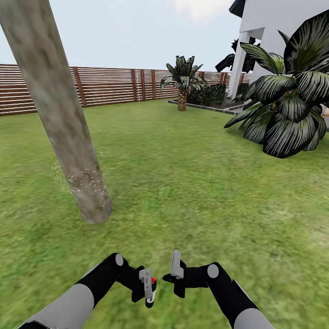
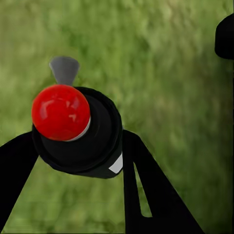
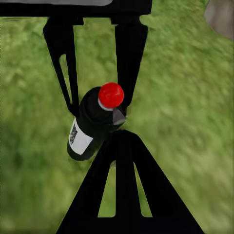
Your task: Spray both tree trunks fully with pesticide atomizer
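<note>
Left gripper (image 1: 147, 292) grasping the sprayer bottle (image 1: 151, 289) low over the grass (image 1: 192, 183).

The black bottle with its red cap (image 2: 60, 111) sits clamped between the left gripper's fingers (image 2: 146, 195), its grey nozzle (image 2: 64, 69) pointing away. The right gripper (image 1: 175, 274) hangs just beside it; its fingers are closed. Ahead to the left, a thick tree trunk (image 1: 59, 109) leans, whitish specks (image 1: 87, 180) dotting its base. A wooden fence (image 1: 100, 84), a short palm (image 1: 183, 82) and a white house (image 1: 269, 27) stand beyond.

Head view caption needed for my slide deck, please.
Left pincer holding the atomizer near a speckled tree trunk on the lawn.
</note>
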